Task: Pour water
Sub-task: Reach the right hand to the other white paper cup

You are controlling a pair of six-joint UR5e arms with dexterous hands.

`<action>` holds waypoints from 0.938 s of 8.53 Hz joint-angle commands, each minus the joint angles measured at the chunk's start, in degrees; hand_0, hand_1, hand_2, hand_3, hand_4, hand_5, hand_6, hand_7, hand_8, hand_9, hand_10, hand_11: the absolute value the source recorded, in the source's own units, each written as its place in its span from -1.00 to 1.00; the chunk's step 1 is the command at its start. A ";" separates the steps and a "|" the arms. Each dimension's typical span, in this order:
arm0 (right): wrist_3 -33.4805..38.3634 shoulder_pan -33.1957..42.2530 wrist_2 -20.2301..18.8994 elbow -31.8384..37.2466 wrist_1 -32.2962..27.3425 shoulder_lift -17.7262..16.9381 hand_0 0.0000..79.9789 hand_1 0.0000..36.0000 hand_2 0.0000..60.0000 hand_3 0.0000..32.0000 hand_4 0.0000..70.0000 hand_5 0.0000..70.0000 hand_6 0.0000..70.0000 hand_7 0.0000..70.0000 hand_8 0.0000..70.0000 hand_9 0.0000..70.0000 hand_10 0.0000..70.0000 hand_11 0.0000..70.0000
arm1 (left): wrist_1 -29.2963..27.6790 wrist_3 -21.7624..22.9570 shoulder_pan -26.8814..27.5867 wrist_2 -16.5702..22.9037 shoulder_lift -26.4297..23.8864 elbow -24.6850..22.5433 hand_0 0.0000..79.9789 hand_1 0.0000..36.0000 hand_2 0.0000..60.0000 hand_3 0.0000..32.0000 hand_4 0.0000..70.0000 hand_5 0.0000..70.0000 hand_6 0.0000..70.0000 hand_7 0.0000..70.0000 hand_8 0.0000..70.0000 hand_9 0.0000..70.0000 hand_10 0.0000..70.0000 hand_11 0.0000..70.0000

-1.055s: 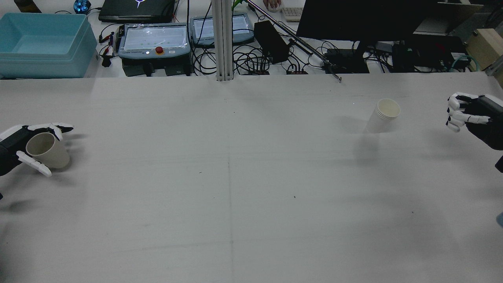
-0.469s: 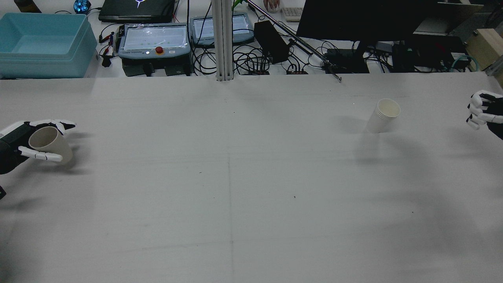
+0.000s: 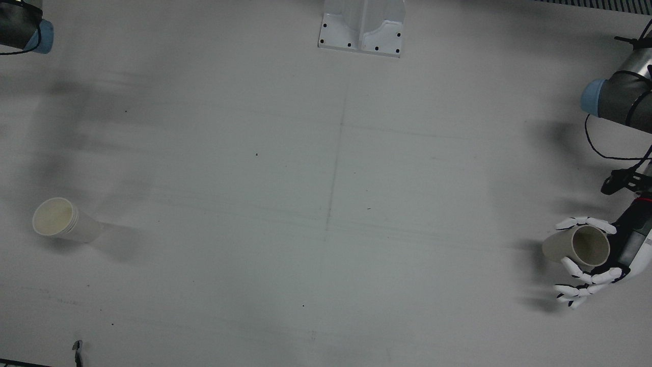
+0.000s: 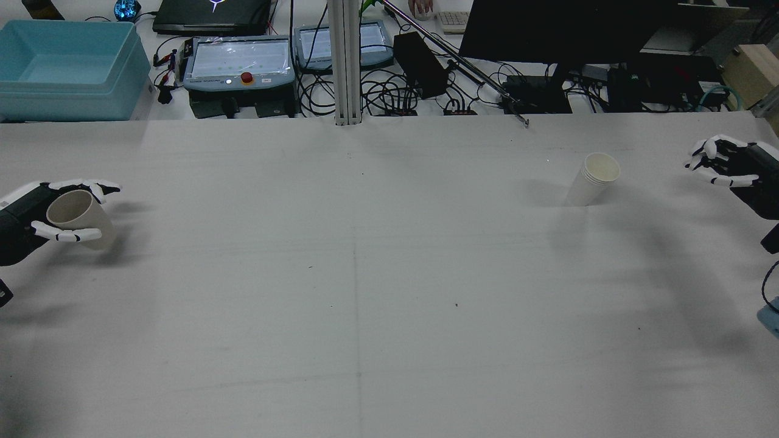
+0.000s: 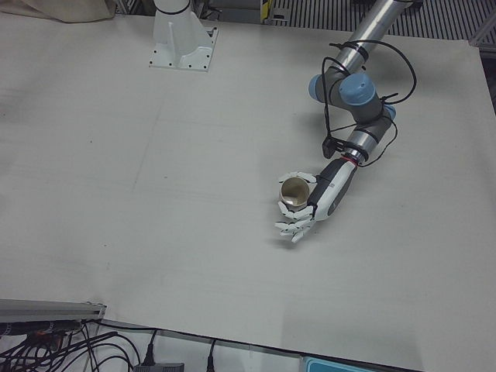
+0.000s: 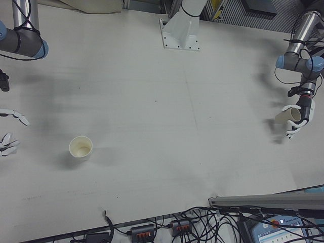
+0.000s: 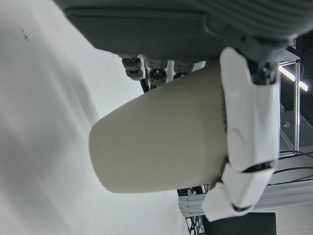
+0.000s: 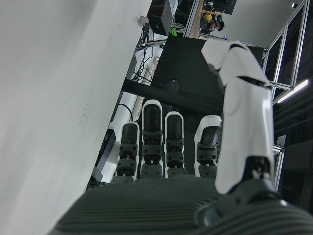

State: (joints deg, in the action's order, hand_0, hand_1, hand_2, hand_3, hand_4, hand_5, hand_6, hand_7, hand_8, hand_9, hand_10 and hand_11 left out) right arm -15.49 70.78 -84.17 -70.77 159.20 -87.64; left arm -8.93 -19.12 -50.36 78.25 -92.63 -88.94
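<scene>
My left hand [image 4: 36,219]: far left edge of the rear view, mid-height, wrapped around a cup [image 4: 76,216] tilted and lifted off the table [image 4: 365,274].
Stack of cups [image 4: 593,178]: upper right of the rear view, standing on the table, well apart from both my hands.
My right hand [image 4: 727,161]: far right edge, right of the stack, fingers spread, holding nothing.
Bin [image 4: 67,67]: upper left corner, behind the table.

Left robot hand [image 4: 36,216] clasped, right robot hand [image 4: 727,163] spread — empty
</scene>
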 commanded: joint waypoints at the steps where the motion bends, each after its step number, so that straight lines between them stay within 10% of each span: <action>1: -6.82 -5.03 -0.11 0.81 -0.30 1.77 0.48 0.29 -0.88 -1.00 -0.87 0.59 -0.81 -0.71 -0.93 -0.98 -0.92 -0.82 | 0.05 0.66 -0.09 -0.03 0.43 -0.10 0.49 1.00 1.00 -1.00 0.93 1.00 -0.39 -0.21 -0.50 -0.54 -0.87 -0.75; 8: -9.03 -7.24 2.17 1.86 4.26 4.05 0.45 0.19 -1.00 -1.00 -0.89 0.49 -0.85 -0.71 -0.88 -0.89 -0.93 -0.83 | -0.13 2.07 -0.09 -0.03 0.69 -0.54 0.50 1.00 1.00 -1.00 0.85 1.00 -0.41 -0.24 -0.50 -0.55 -0.87 -0.76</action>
State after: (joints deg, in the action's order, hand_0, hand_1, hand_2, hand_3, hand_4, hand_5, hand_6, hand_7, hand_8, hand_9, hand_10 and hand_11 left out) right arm -24.35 62.33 -82.53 -69.49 161.48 -83.87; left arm -9.06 -17.22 -50.42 78.22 -92.05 -89.44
